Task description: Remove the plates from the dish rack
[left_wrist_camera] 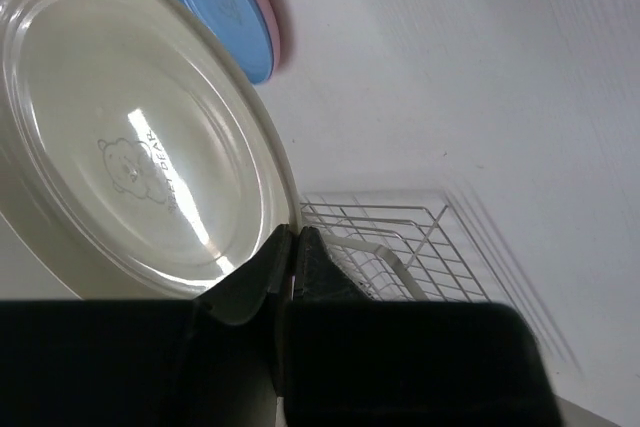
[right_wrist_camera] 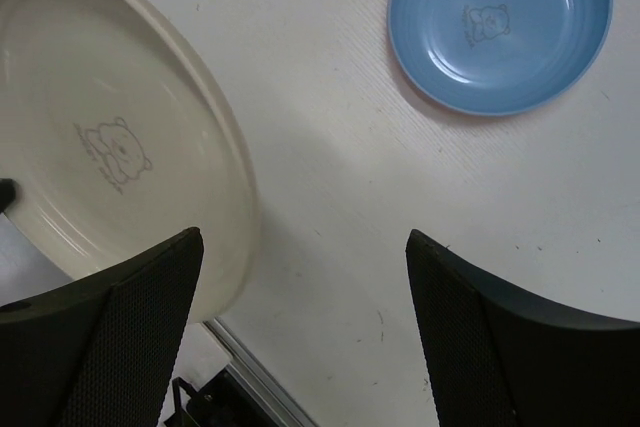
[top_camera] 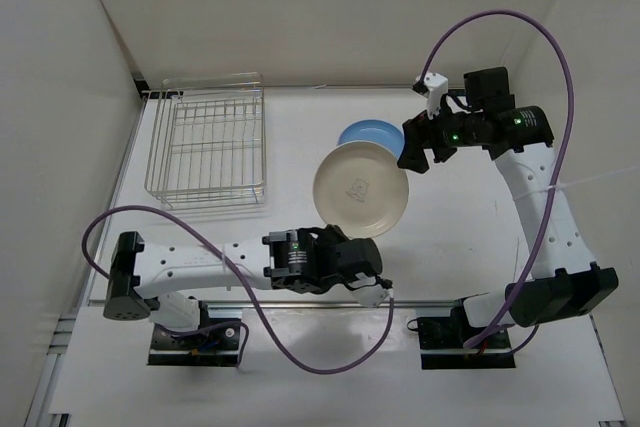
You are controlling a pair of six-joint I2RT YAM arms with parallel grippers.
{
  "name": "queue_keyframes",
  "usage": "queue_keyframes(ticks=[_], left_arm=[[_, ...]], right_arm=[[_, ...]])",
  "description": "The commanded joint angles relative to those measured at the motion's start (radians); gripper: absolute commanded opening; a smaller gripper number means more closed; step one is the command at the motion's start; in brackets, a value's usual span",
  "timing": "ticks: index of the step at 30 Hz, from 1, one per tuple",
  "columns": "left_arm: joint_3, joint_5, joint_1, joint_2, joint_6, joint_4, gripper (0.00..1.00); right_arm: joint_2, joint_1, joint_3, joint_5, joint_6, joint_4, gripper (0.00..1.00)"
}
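White table (top_camera: 460, 247), white walls (top_camera: 330, 7) on three sides. My left gripper (left_wrist_camera: 294, 252) is closed tight on the rim of the cream plate (top_camera: 360, 187) and holds it tilted at the centre of the top view. My right gripper (right_wrist_camera: 302, 242) stands wide open and empty over bare table, to the right of this plate and the blue plate (right_wrist_camera: 500, 22). The blue one lies on the pink plate (left_wrist_camera: 277, 17). The dish rack (top_camera: 207, 147) sits at upper left, well apart.

"BEAR" lettering on cream plate (left_wrist_camera: 130, 147)
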Motion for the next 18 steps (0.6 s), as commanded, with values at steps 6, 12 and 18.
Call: queue_keyframes(ticks=[6, 12, 18], left_arm=[[0.144, 0.000, -0.010, 0.072, -0.007, 0.026, 0.11], [0.218, 0.000, -0.019, 0.106, -0.016, 0.017, 0.11], [0.218, 0.000, -0.019, 0.106, -0.025, 0.031, 0.11]], right_arm=[[-0.009, 0.022, -0.025, -0.042, 0.003, 0.052, 0.82], [-0.027, 0.031, -0.093, 0.010, 0.003, 0.109, 0.61], [-0.018, 0.031, -0.093, 0.023, 0.021, 0.109, 0.00]])
